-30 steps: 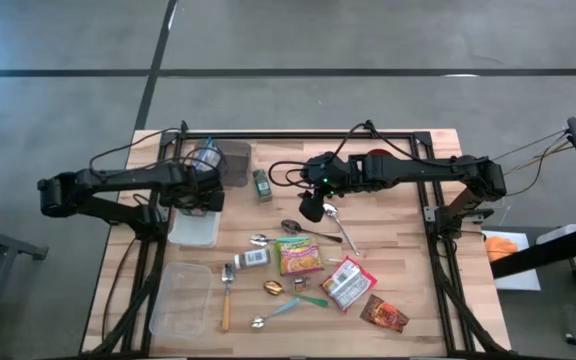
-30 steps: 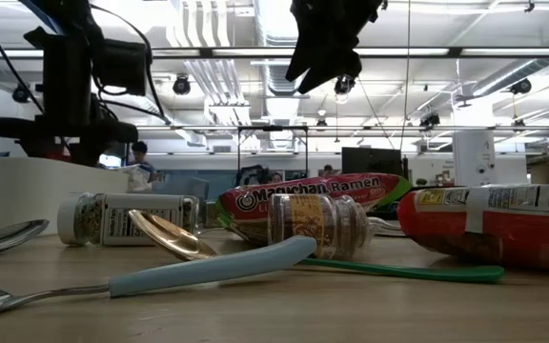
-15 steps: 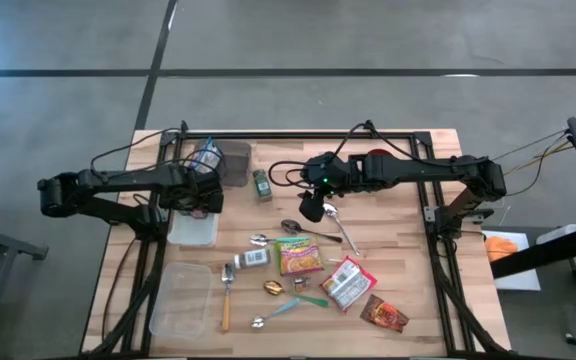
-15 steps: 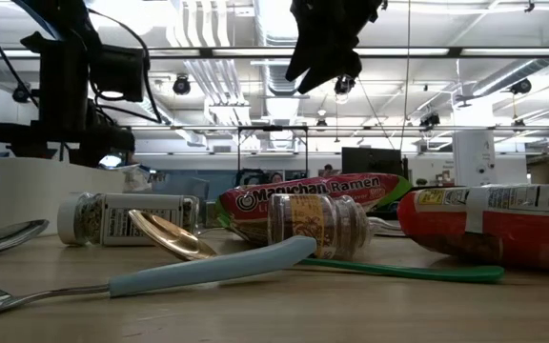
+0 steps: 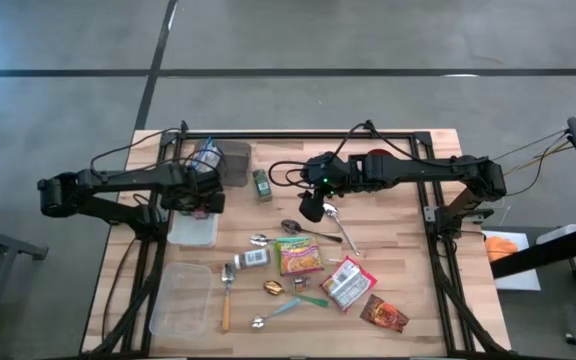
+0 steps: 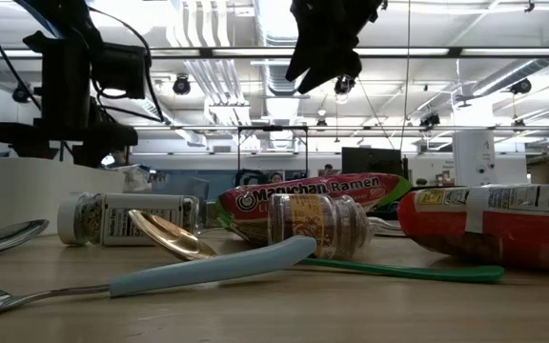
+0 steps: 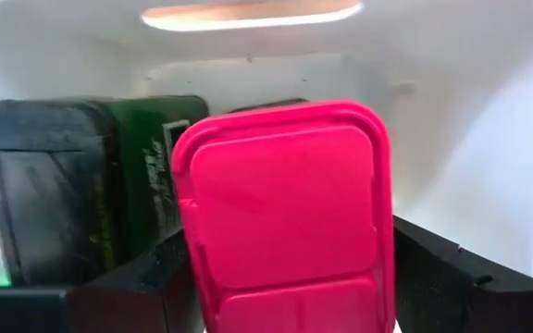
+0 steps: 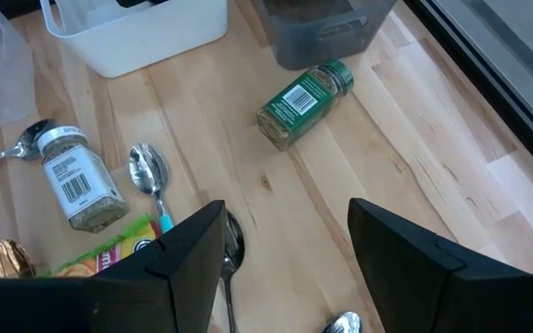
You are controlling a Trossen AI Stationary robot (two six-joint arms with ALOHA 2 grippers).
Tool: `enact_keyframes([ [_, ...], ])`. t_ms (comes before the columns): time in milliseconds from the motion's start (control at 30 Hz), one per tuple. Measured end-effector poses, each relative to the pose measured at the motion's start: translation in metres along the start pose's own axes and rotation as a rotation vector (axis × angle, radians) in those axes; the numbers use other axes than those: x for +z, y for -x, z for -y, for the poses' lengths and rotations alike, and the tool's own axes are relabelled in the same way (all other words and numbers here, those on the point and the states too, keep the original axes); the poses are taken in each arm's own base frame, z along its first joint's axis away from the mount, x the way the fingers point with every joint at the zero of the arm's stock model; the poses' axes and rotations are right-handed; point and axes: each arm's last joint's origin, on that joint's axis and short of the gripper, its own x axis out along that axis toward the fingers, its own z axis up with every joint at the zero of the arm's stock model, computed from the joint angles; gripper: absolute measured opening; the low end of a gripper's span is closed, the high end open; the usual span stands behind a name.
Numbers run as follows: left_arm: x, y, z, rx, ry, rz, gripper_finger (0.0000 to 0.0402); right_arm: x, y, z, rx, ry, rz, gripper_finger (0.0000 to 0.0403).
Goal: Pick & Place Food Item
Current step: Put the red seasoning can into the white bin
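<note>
My left gripper (image 5: 200,200) points down into the white bin (image 5: 193,235) at the table's left. It is open, one finger (image 7: 146,277) on each side of a pink-red lidded pack (image 7: 285,203). The pack stands in the bin next to a dark, green-labelled item (image 7: 109,194). My right gripper (image 5: 311,208) hangs open and empty above the table's middle, over a spoon (image 8: 229,240). A ramen packet (image 5: 299,256), a red packet (image 5: 348,284) and a green-labelled spice jar (image 8: 303,102) lie on the table. My left gripper's fingers stand close on either side of the pink-red pack (image 7: 378,231), coming from above. I cannot tell whether they touch it.
A dark grey bin (image 5: 233,160) stands behind the white one. A clear tub (image 5: 181,298) lies at the near left. Spoons (image 5: 340,228), a white-labelled jar (image 5: 252,259), a small jar (image 6: 317,227) and a brown packet (image 5: 384,314) are scattered over the table's middle and near right.
In the low view, a red bit showed under my left gripper a second ago and has gone from sight behind the bin's wall. The gripper's fingers stand a little wider apart now. My right arm has kept still.
</note>
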Motion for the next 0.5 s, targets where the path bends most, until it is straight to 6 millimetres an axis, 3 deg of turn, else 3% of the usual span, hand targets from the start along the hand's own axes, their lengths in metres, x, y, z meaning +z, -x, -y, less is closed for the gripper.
enact_keyframes([
  [500,0.003,0.027,-0.001,0.074,-0.048,0.001,0.0270,0.000,0.000,0.000,0.000,-0.007,-0.003,0.0223],
])
